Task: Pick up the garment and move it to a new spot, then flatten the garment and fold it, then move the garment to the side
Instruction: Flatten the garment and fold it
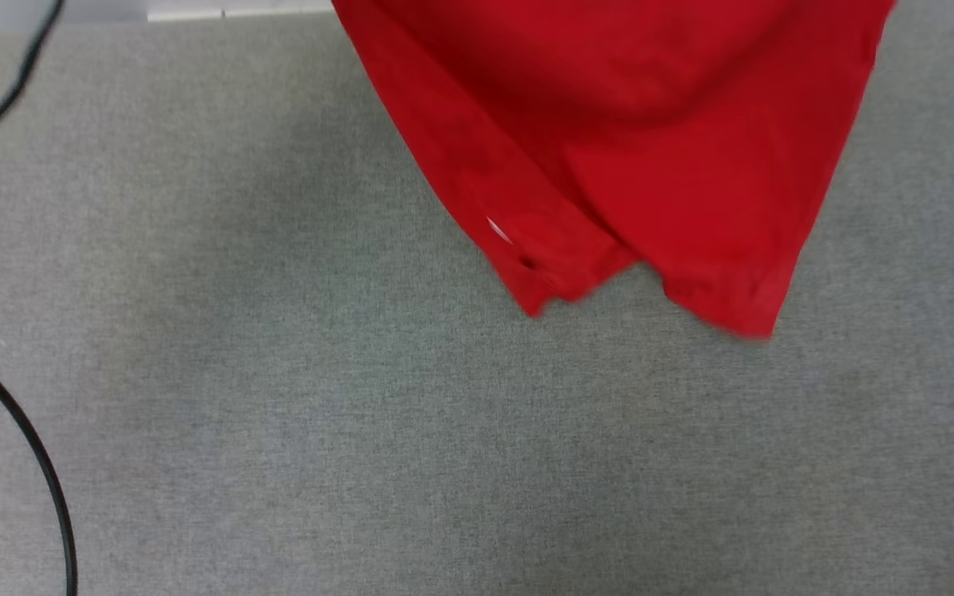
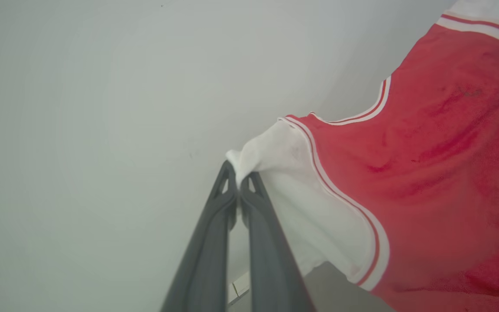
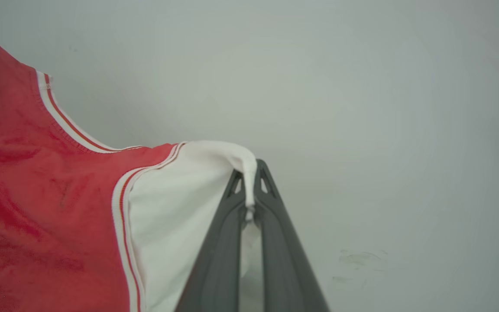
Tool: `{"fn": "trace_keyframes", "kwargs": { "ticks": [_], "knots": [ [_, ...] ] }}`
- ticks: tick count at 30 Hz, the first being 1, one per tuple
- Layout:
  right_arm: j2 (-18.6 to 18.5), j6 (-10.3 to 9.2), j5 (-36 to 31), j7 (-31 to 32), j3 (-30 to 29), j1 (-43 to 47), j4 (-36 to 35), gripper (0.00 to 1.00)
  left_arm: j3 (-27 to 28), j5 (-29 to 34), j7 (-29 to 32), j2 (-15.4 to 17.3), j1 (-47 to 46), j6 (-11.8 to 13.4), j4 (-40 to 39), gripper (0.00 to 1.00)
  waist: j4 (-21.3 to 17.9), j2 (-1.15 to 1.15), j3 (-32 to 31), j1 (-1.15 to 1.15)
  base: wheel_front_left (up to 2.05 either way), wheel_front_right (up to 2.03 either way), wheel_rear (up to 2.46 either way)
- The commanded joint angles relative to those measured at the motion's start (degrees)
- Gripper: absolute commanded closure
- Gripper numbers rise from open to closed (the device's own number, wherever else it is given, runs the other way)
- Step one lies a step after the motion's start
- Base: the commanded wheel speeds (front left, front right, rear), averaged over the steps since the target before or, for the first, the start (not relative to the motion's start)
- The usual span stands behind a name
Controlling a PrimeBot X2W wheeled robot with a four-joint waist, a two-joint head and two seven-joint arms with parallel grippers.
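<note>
The garment [image 1: 634, 141], a red jersey, hangs in the air above the grey table [image 1: 320, 414] in the head view, its lower hem dangling at centre right. In the left wrist view my left gripper [image 2: 238, 175] is shut on the edge of one white sleeve, with the red body [image 2: 440, 173] and striped trim spreading off to the right. In the right wrist view my right gripper [image 3: 248, 171] is shut on the other white sleeve, the red body [image 3: 37, 208] stretching to the left. The jersey hangs spread between the two grippers.
A black cable [image 1: 38, 463] curves along the table's left edge, and another cable [image 1: 9, 91] crosses the top left corner. A pale wall stands behind both grippers in the wrist views.
</note>
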Motion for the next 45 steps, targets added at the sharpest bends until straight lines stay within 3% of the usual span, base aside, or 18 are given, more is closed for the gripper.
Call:
{"fn": "trace_keyframes", "kwargs": {
  "ticks": [1,14,22,32,40,45],
  "knots": [
    [1.1,-0.04,-1.2,-0.4,-0.6,-3.1,1.4,1.0,0.5,0.4,-0.9,-0.8,-2.4,-0.2,1.4,1.0,0.5,0.0,2.3,-0.01,0.0,0.0,0.0],
    [6.5,-0.04,-6.5,-4.4,-0.4,-21.2,12.4,1.0,1.1,0.5,-6.5,-3.2,-19.3,-0.7,13.0,1.0,0.9,0.0,7.6,-0.01,0.0,0.0,0.0],
    [9.0,-0.04,-6.4,-9.0,1.6,-25.7,18.3,1.0,-1.5,-2.3,-10.8,-3.3,-22.9,-0.8,17.5,1.0,1.4,0.0,8.3,-0.01,0.0,0.0,0.0],
    [12.0,-0.05,-2.0,-14.9,8.9,-15.8,21.8,1.0,-6.4,-8.6,-17.5,-1.9,-12.1,-0.8,19.0,1.0,0.5,0.0,7.3,-0.01,0.0,0.0,0.0],
    [12.7,-0.04,3.5,-19.3,19.4,-0.8,19.4,1.0,-8.3,-13.2,-26.6,1.9,6.4,-0.7,17.2,1.0,-0.8,0.0,3.4,-0.01,0.0,0.0,0.0],
    [11.4,-0.04,8.0,-21.0,24.0,8.3,17.3,1.0,-9.4,-15.7,-30.2,3.6,19.5,1.3,14.2,1.0,-0.8,0.0,0.5,-0.01,0.0,0.0,0.0]
  ]
}}
